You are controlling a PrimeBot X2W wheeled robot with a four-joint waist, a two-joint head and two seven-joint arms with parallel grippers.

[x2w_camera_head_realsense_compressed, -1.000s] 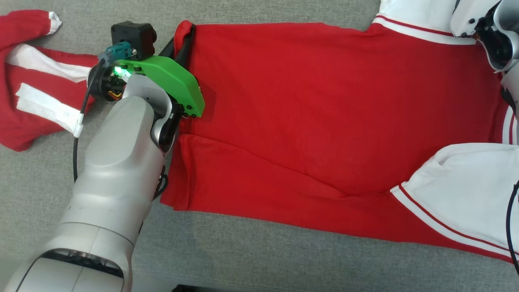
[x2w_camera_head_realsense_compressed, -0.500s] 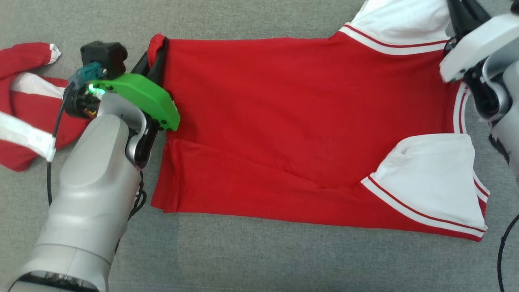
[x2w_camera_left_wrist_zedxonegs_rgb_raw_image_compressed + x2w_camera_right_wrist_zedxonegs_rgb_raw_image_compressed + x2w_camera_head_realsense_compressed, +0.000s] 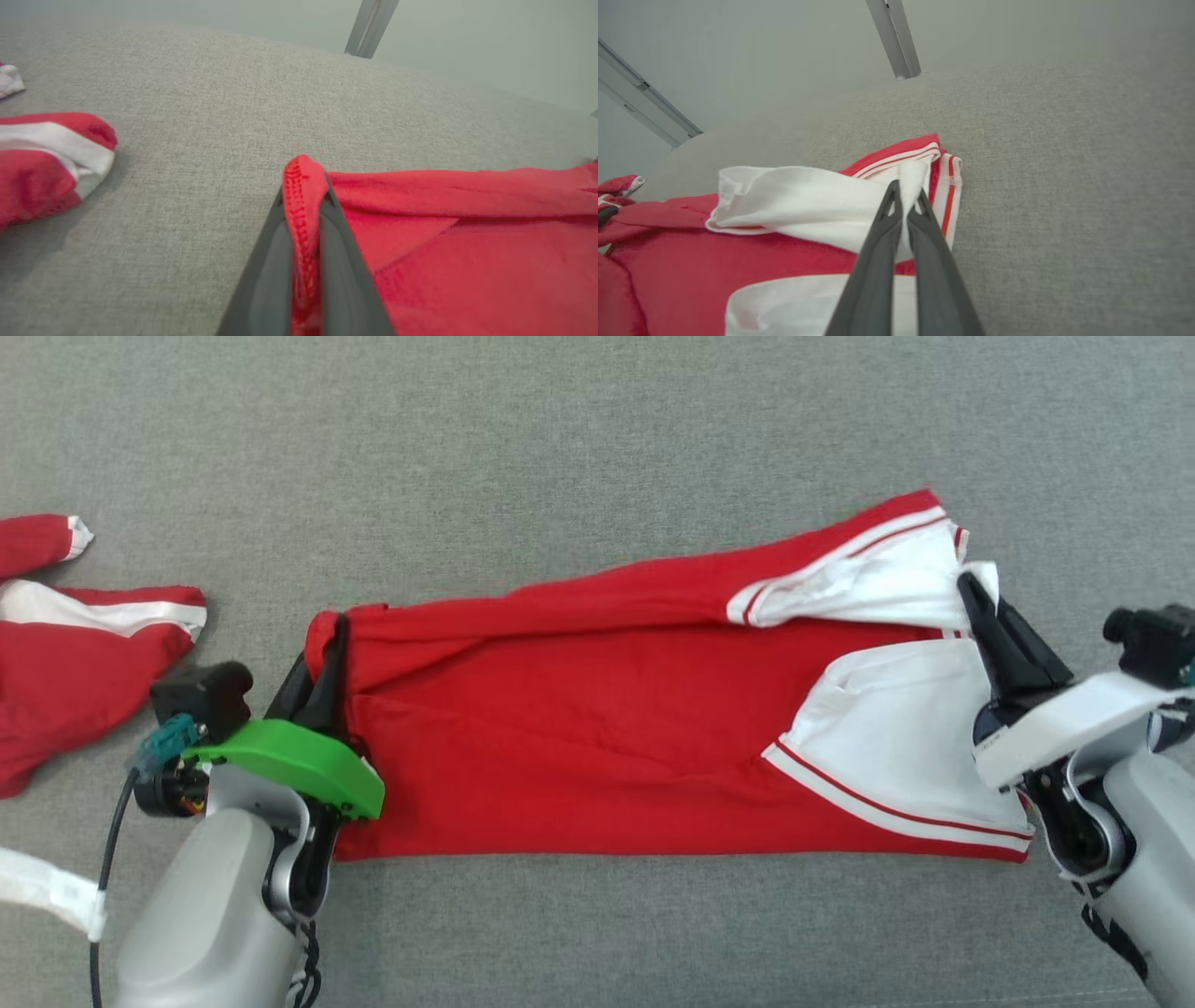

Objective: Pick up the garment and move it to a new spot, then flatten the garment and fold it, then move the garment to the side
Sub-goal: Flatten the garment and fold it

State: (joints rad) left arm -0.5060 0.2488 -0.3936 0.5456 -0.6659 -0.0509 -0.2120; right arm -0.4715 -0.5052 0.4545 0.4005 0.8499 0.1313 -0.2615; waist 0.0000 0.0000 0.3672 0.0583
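**While L gripper (image 3: 322, 653) and R gripper (image 3: 976, 593) each pinch an end, garment (image 3: 579, 747) lies stretched on grey cloth surface (image 3: 597, 448)**

Seen from the head, the garment is red w/ white striped sleeve parts (image 3: 896, 747). It is doubled over into a long band running from 9 to 3 o'clock, just below centre. L gripper sits at approx 8 o'clock, fingers clenched on the red hem at the band's 9 o'clock end. L wrist view shows the stitched edge squeezed btwn the two dark fingers and poking past the tips. Green cover (image 3: 299, 765) on the L wrist lies at 6 o'clock of that hem corner, touching the cloth. R gripper is at approx 3 o'clock, fingers clamped on white fabric at the opposite end. R wrist view shows white cloth caught btwn the tips, w/ striped trim just at 1 o'clock of them. Garment's 12 o'clock edge is rumpled; its 6 o'clock edge runs straight. Second garment (image 3: 75, 644), also red & white, lies at far 9 o'clock, apart from the first. Metal bars (image 3: 894, 37) stand beyond the surface in R wrist view, at 12 and 10 o'clock.
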